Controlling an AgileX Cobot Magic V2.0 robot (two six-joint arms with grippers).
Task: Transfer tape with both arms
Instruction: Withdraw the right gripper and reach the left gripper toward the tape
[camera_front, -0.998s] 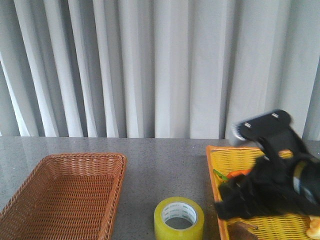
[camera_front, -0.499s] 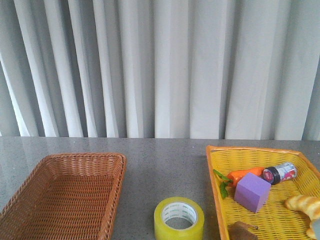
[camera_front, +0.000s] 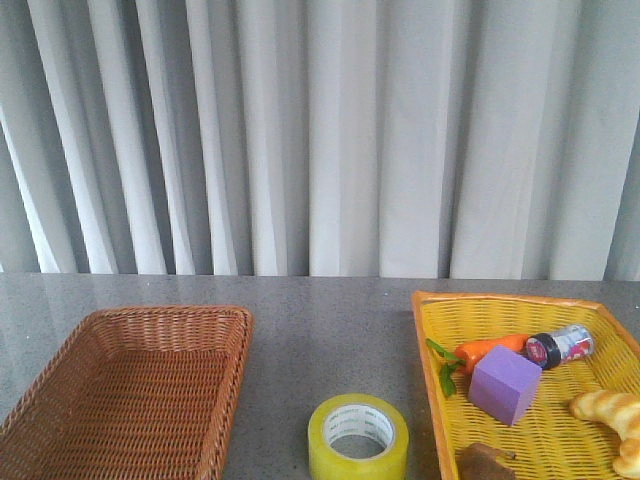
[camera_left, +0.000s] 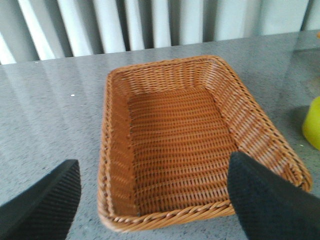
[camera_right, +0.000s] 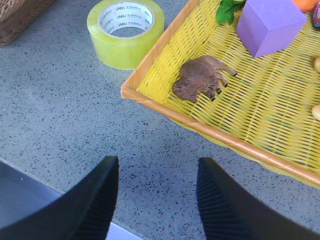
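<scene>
Tape (camera_front: 358, 437) sits flat on the grey table (camera_front: 320, 320), core hole up, nearest thing to me in the front view. Using it as the landmark: it's on bare table in the gap btw the two baskets, close to the yellow basket's (camera_front: 428, 330) near corner but not in it, w/ a clear strip of table before the brown wicker basket (camera_front: 140, 390) on the other side. Nothing touches the roll.

Right gripper (camera_right: 158, 200) shows only in its own wrist cam: both fingers (camera_right: 95, 205) spread apart w/ nothing btw them, hanging over bare table on the near side of the tape, apart from it. Left gripper (camera_left: 150, 200) same story, fingers wide w/ nothing held, looking into the wicker basket, which has nothing in it; a sliver of the yellow-green roll shows at that view's edge. Neither arm shows in the front view.

Beside the tape, inside the yellow basket: a brown animal figure (camera_right: 200, 78) closest to it, then a purple cube (camera_front: 506, 384), carrot (camera_front: 488, 350) and small red-capped bottle (camera_front: 560, 346) farther back, bread piece (camera_front: 610, 410) out at the far side. Behind all of it, grey curtain (camera_front: 320, 130).

My read on progress: roll is out of the yellow basket and parked mid-table, so prob halfway. If the wicker basket is the goal, left arm's pickup and drop-in are not yet done, though I can't be sure of the target from this
</scene>
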